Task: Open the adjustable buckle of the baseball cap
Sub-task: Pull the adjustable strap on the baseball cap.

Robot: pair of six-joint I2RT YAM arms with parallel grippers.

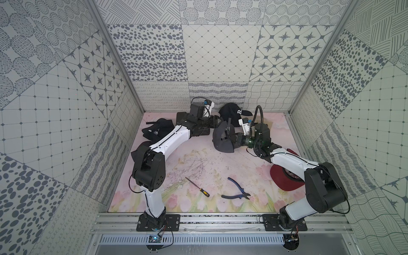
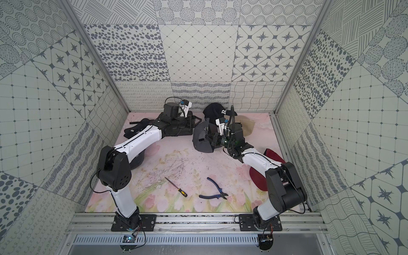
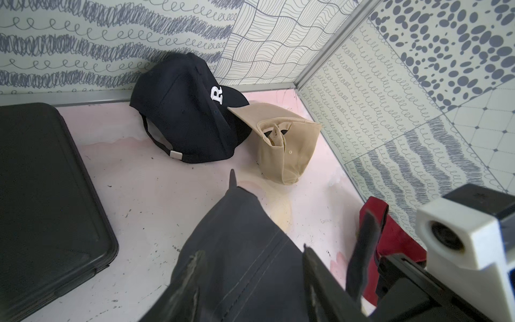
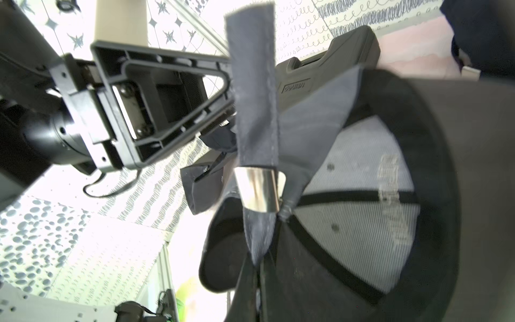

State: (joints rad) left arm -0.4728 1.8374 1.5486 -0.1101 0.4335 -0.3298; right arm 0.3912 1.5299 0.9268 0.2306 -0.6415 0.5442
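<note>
Grey cap (image 1: 221, 143) is held on edge over the back middle of the floral table (image 1: 198, 167), between my two arms. My right gripper (image 4: 256, 278) is clamped on its rear edge just below the metal buckle (image 4: 257, 192), with the strap (image 4: 255, 83) tail sticking out beyond. My left gripper (image 3: 250, 259) sits just beside the strap, jaws apart.
</note>
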